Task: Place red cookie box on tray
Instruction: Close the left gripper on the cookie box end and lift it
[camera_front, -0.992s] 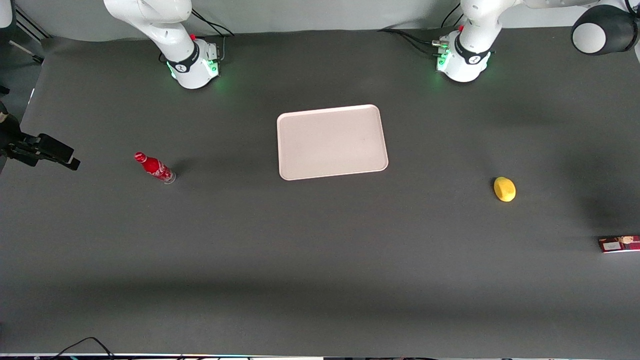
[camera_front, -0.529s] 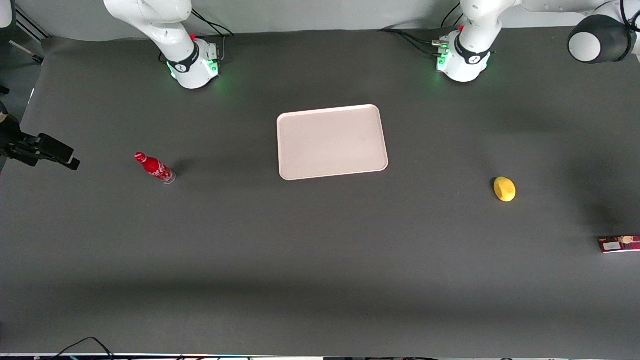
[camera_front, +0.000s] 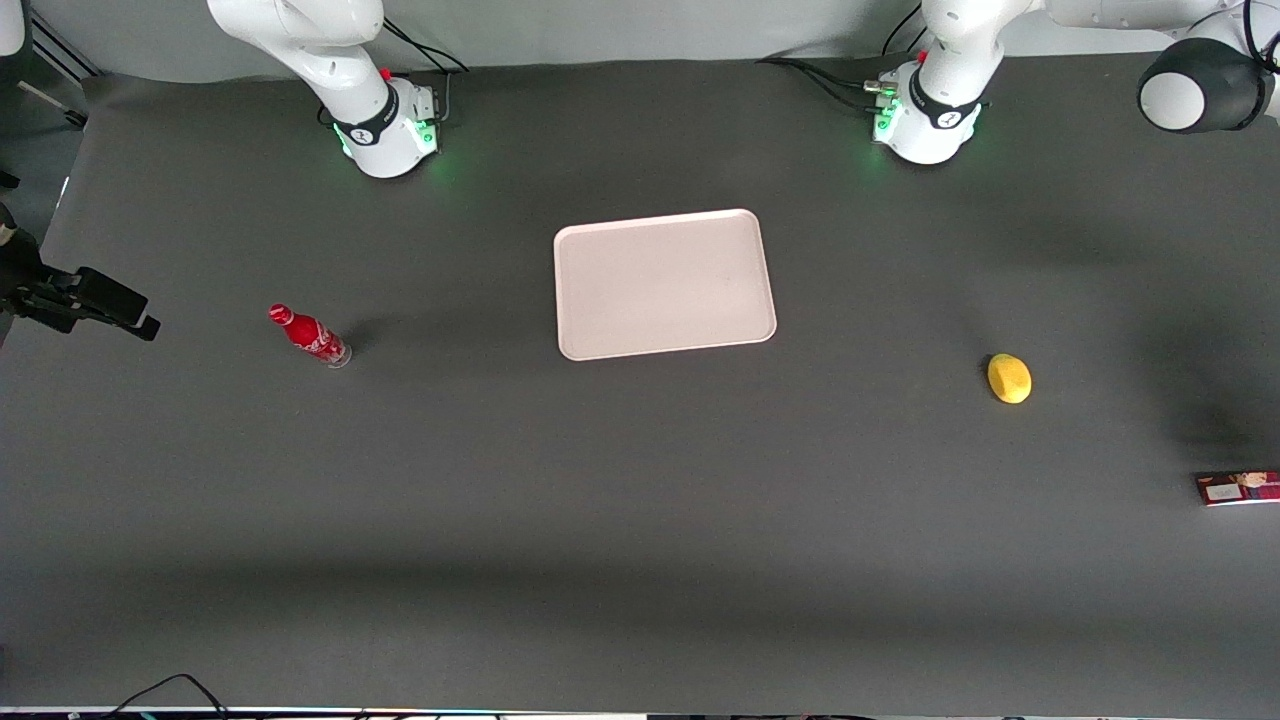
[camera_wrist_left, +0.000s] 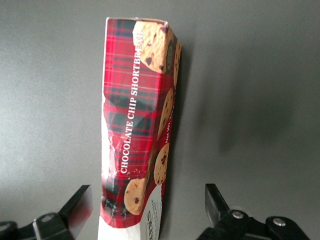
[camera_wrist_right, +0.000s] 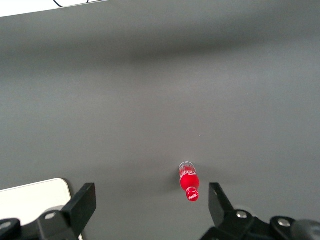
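The red cookie box (camera_front: 1238, 488) lies flat on the dark table at the working arm's end, cut off by the front view's edge. The left wrist view looks down its length: red tartan, cookie pictures, the words "chocolate chip shortbread" (camera_wrist_left: 137, 125). My left gripper (camera_wrist_left: 147, 200) is open over the box's white-label end. One black finger (camera_wrist_left: 80, 205) stands on each side, with table showing between fingers and box. The gripper itself is outside the front view. The pale tray (camera_front: 665, 284) lies bare at the table's middle, well away from the box.
A yellow lemon-like fruit (camera_front: 1009, 378) lies between the tray and the box. A small red soda bottle (camera_front: 308, 335) lies toward the parked arm's end. The working arm's elbow (camera_front: 1195, 85) hangs high above its end of the table.
The working arm's elbow has shifted slightly in the front view. The box, tray, fruit and bottle have not moved.
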